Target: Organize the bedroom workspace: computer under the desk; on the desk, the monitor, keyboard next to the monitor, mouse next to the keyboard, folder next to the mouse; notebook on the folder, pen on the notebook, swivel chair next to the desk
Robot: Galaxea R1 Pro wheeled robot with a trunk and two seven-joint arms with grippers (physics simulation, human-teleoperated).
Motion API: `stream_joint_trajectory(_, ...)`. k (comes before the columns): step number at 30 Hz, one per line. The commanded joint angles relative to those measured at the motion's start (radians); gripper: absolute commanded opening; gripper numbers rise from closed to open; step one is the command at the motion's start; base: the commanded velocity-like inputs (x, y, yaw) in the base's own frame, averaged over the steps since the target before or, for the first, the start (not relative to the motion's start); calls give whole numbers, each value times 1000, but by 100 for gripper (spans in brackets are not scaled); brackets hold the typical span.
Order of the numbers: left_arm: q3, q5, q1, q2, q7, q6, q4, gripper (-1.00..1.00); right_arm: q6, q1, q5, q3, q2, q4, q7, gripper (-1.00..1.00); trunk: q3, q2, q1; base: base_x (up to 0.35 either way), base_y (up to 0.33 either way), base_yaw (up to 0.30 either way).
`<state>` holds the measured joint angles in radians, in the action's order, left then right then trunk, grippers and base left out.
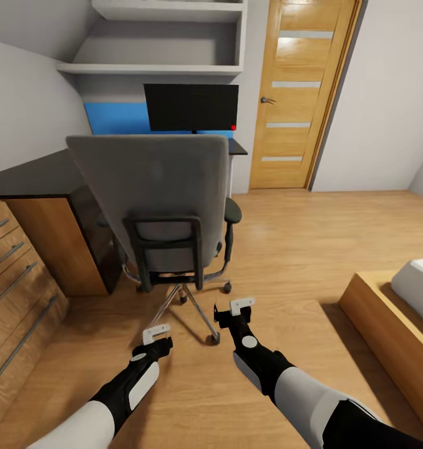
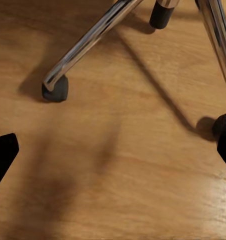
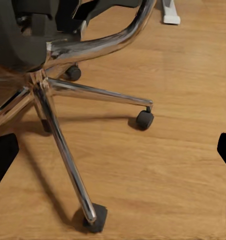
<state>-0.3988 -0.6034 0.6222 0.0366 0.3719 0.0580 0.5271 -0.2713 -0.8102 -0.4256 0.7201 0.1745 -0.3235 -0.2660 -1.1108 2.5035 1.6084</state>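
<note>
Desk (image 1: 43, 178) runs from nine o'clock to twelve in the head view, dark-topped, with wooden drawers (image 1: 15, 274) below at eight. Chair (image 1: 168, 206) stands at the centre, just before the desk, its grey back turned to the robot and hiding the seat, so I cannot tell if the folder lies there. Monitor (image 1: 191, 107) sits on the desk at twelve, behind the chair. Chrome base legs (image 3: 63, 150) and casters (image 2: 55, 90) spread over the wood floor (image 1: 286, 249).

Left gripper (image 1: 156, 335) at six and right gripper (image 1: 235, 308) at five hang low behind the chair, both spread wide and holding nothing.

Judging by this, the step in hand is the approach to the chair for the folder. Next the robot must come round to where the seat shows, then raise an arm to it.
</note>
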Motion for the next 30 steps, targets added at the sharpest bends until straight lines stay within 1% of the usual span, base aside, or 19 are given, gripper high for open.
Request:
stream_joint_trajectory(1, -7, -6, 1, -1, 8, 3, 2, 100, -5, -1, -9, 9, 0, 1, -6, 100, -1, 0, -1, -251, 143, 0)
stream_joint_trajectory(4, -6, -6, 1, -2, 7, 3, 1, 100, -5, -1, -9, 9, 0, 1, -6, 100, -1, 0, -1, -160, 200, 0)
stream_joint_trajectory(7, -6, -5, 1, -2, 7, 2, 1, 100, -5, -1, -9, 10, 0, 1, -6, 100, -1, 0, -1, -18, 260, 0)
stream_joint_trajectory(16, -7, -5, 1, -2, 7, -31, -2, 100, -4, -1, -9, 10, 0, 1, -2, 100, -1, 0, -1, 154, 250, 0)
stream_joint_trajectory(21, -8, -6, 1, -2, 6, -41, -4, 100, -3, -1, -9, 10, 0, 2, -1, 100, -1, 0, -1, 81, 68, 0)
stream_joint_trajectory(30, -8, -6, 1, -1, 6, -47, -5, 100, -13, -1, -8, 9, 0, 2, -3, 100, -1, 0, -1, 14, 12, 0)
